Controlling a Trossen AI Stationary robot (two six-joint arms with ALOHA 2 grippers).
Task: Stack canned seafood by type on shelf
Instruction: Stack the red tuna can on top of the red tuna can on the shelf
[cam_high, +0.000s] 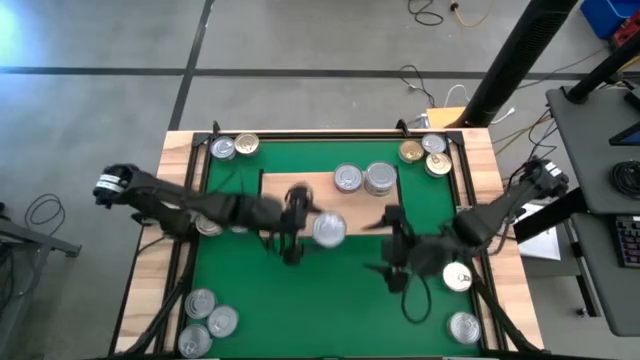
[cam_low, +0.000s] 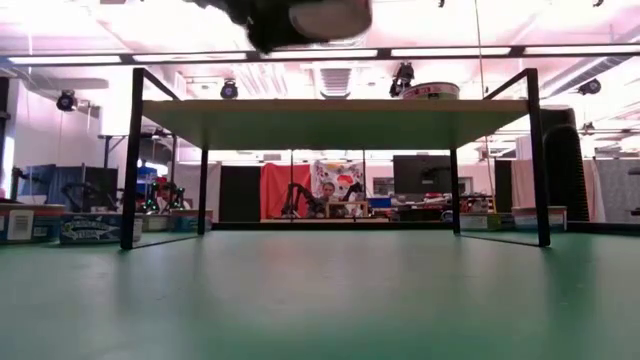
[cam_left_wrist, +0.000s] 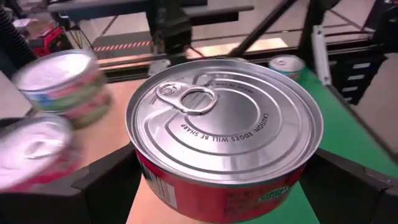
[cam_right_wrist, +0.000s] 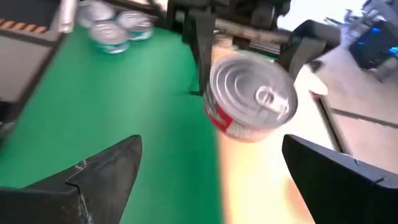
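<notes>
Transport is the step in hand: the left gripper (cam_high: 318, 228) holds a silver-lidded tin (cam_left_wrist: 224, 127) with a red label clamped between its fingers (cam_left_wrist: 102, 190), carried in the air at the front edge of the shelf (cam_high: 290, 184), about mid-length. Two tins (cam_high: 364, 178) already stand on the board toward its right end, touching or nearly so; whether either is a stack I cannot tell from above. Other tins wait on the green mat (cam_high: 300, 300), in clusters at its far-left, far-right, near-left and near-right corners. The right gripper (cam_high: 387, 245) hovers over the mat just in front of the shelf's right half, its fingers spread wide and holding nothing, facing the carried tin. Next, I judge, the left arm must bring the tin over the matching kind on the board, level it, and lower it squarely before letting go, so the lid rings seat and nothing slides off.
</notes>
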